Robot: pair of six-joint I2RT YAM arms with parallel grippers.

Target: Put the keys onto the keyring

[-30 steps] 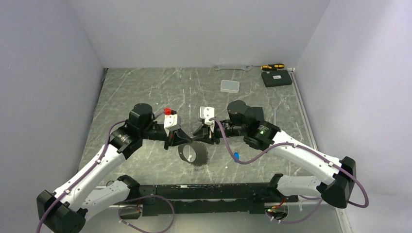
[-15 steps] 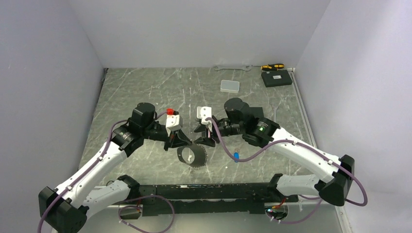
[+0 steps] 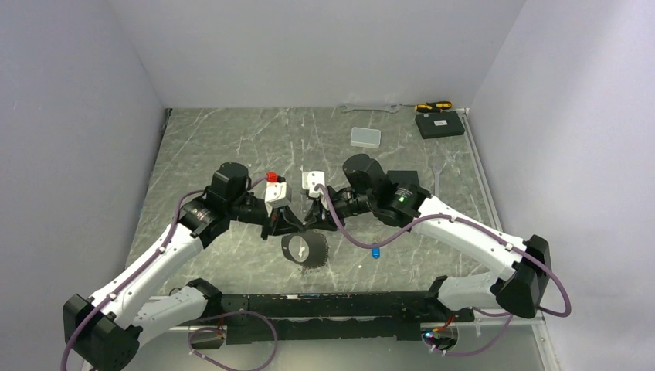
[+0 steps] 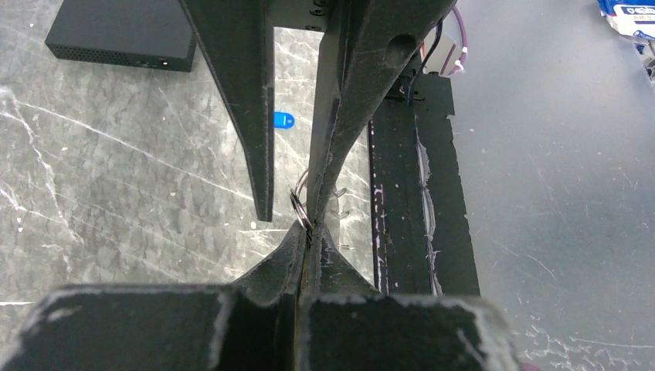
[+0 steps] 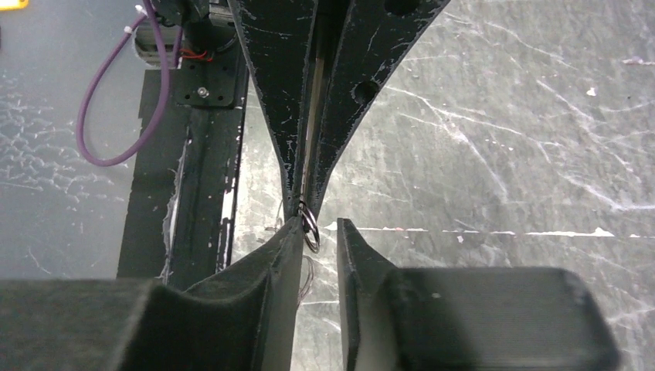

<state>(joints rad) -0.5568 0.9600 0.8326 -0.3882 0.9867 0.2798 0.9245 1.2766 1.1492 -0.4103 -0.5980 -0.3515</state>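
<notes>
The keyring (image 4: 300,209) is a thin metal loop, pinched at the tips of my left gripper (image 4: 309,232), which is shut on it above the table. In the right wrist view the keyring (image 5: 310,226) hangs in the gap of my right gripper (image 5: 319,224). That gripper is open, and its left finger (image 5: 286,247) touches the loop. From above, the left gripper (image 3: 296,226) and right gripper (image 3: 310,218) meet tip to tip at mid-table. A key with a blue head (image 3: 375,251) lies on the table to their right, also seen as the blue key (image 4: 284,120).
A clear box (image 3: 365,137), a black box (image 3: 439,124), a yellow-black screwdriver (image 3: 433,106) and a wrench (image 3: 371,108) lie at the back. A dark ring-shaped object hangs above the table under the grippers. The black base rail (image 3: 332,297) runs along the near edge.
My right arm has lowered and turned its gripper a little at the left gripper's tips. Its jaws widened, then narrowed. The left gripper stayed shut on the keyring.
</notes>
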